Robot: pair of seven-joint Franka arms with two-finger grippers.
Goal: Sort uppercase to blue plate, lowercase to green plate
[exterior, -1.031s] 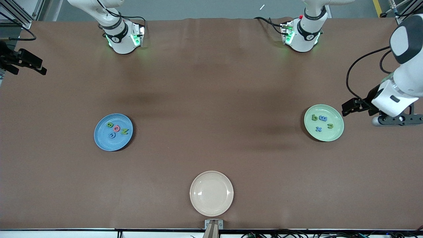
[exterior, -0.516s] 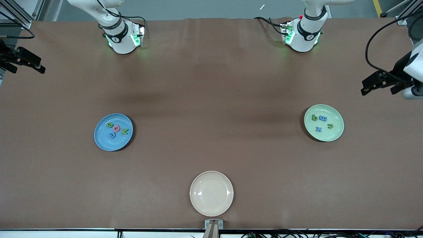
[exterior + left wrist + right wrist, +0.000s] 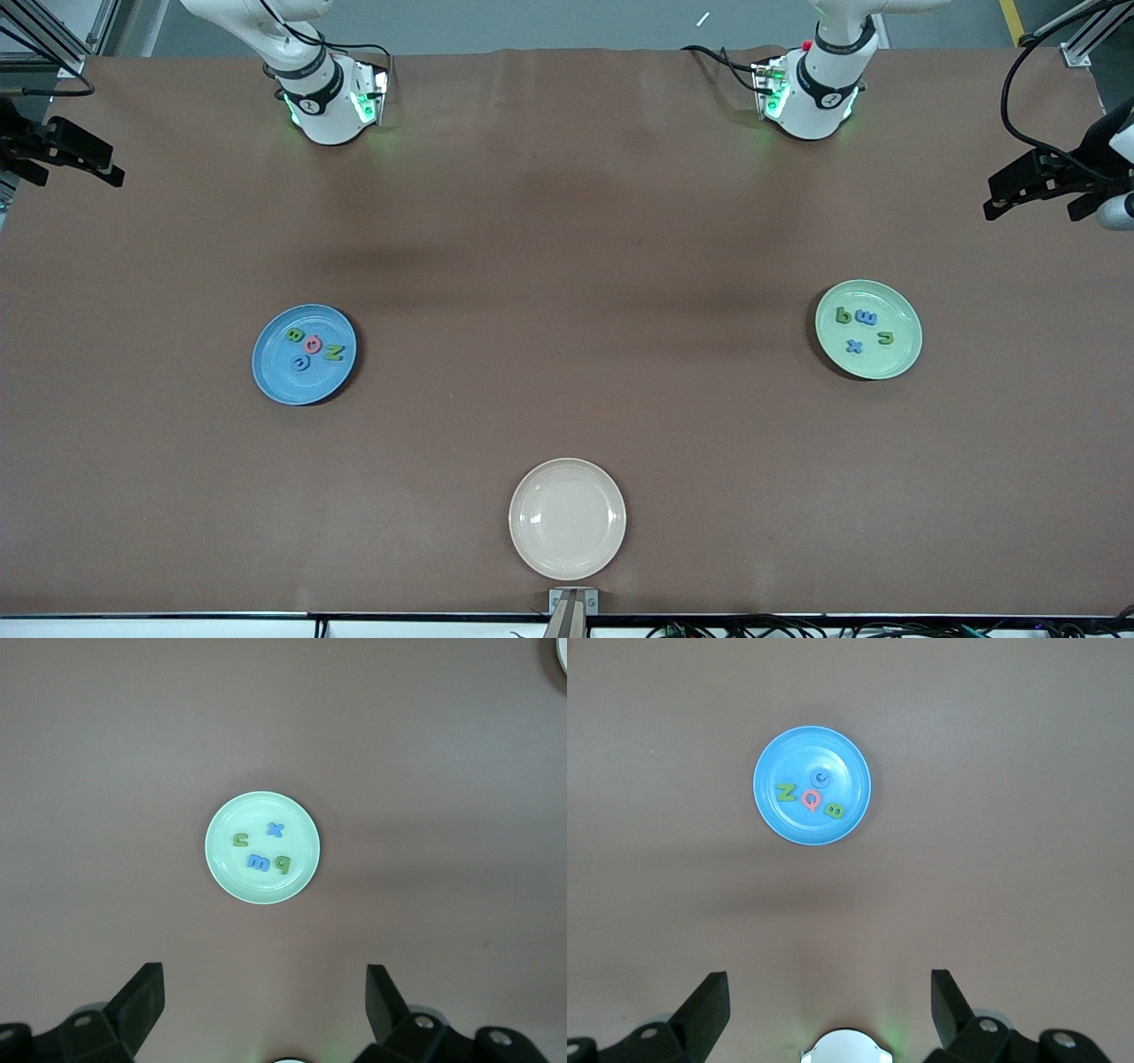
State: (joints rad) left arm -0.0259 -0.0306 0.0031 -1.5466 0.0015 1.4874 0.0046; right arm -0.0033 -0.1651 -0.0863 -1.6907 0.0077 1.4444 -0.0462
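Note:
The blue plate (image 3: 275, 377) holds four uppercase letters: green B (image 3: 293, 335), pink-red ring (image 3: 312, 344), green Z (image 3: 332, 353) and blue C (image 3: 301, 362). The green plate (image 3: 897, 359) holds four lowercase letters: green q (image 3: 842, 315), blue m (image 3: 866, 317), green u (image 3: 885, 338) and blue x (image 3: 854, 346). My left gripper (image 3: 1032, 199) is open and empty, high over the table edge at the left arm's end, above the green plate (image 3: 303, 846). My right gripper (image 3: 75, 173) is open and empty, high over the right arm's end, above the blue plate (image 3: 788, 757).
An empty cream plate (image 3: 567, 518) sits at the table's middle, nearest the front camera. Both arm bases (image 3: 328, 97) (image 3: 811, 89) stand along the edge farthest from the front camera.
My left gripper has risen and drawn back from beside the green plate toward the table's end. My right gripper has barely moved. The letters and plates have not moved.

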